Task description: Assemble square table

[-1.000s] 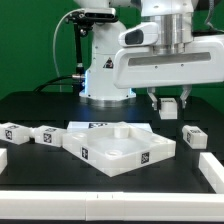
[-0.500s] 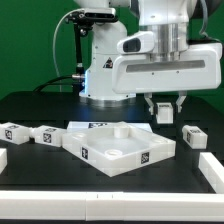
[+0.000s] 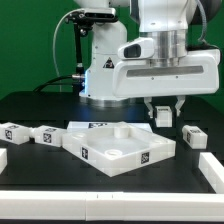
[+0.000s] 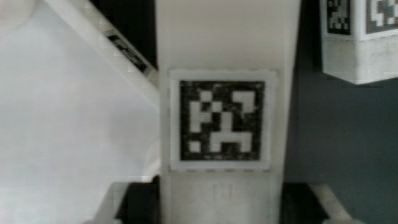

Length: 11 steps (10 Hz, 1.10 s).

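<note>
While the two-finger gripper (image 3: 165, 110) is clamped on a short chunky white plastic leg (image 3: 166, 116) bearing a black-and-white square tag, that held leg hangs clear of the black surface (image 3: 35, 108). In the exterior view it is above and just behind the far right corner of the big white square rimmed tabletop (image 3: 118, 152). The wrist view shows the held leg (image 4: 222, 60) running lengthwise between the two fingers (image 4: 128, 200), its tag facing the camera. The tabletop (image 4: 63, 130) lies below on one side and another tagged leg (image 4: 365, 40) on the other. The tabletop rests flat on the surface, with round holes at its corners. A loose tagged leg (image 3: 12, 133) and a second loose leg (image 3: 45, 136) lie toward the exterior view's left of it. A third loose leg (image 3: 193, 134) lies to its right. The marker board (image 3: 92, 125) lies just behind the tabletop.
</note>
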### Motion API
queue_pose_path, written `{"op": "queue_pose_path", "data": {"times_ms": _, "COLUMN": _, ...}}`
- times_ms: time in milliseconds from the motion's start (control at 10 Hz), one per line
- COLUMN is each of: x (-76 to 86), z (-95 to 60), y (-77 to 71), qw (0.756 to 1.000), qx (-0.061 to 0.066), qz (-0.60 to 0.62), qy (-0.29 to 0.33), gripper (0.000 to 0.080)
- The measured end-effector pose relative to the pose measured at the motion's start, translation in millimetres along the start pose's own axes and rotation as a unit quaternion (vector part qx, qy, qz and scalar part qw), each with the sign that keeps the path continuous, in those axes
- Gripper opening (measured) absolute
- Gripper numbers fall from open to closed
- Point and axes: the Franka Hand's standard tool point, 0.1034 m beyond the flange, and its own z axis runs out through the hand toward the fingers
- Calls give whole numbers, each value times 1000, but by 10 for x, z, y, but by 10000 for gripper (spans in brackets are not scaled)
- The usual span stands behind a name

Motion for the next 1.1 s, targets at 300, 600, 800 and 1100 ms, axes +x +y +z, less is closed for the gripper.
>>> {"op": "queue_pose_path", "data": {"times_ms": 300, "x": -101, "z": 93, "y": -16, "qw": 1000, "qx": -3, "qz": -6, "qy": 1, "gripper": 287}}
{"op": "queue_pose_path", "data": {"times_ms": 600, "x": -233, "z": 233, "y": -90, "qw": 1000, "qx": -7, "qz": -13, "qy": 2, "gripper": 287}}
{"op": "queue_pose_path", "data": {"times_ms": 800, "x": -356, "z": 317, "y": -178, "qw": 1000, "qx": -10, "qz": -19, "qy": -2, "gripper": 287}}
{"op": "queue_pose_path", "data": {"times_ms": 1100, "x": -436, "z": 475, "y": -165, "qw": 1000, "qx": -14, "qz": -23, "qy": -7, "gripper": 287}}
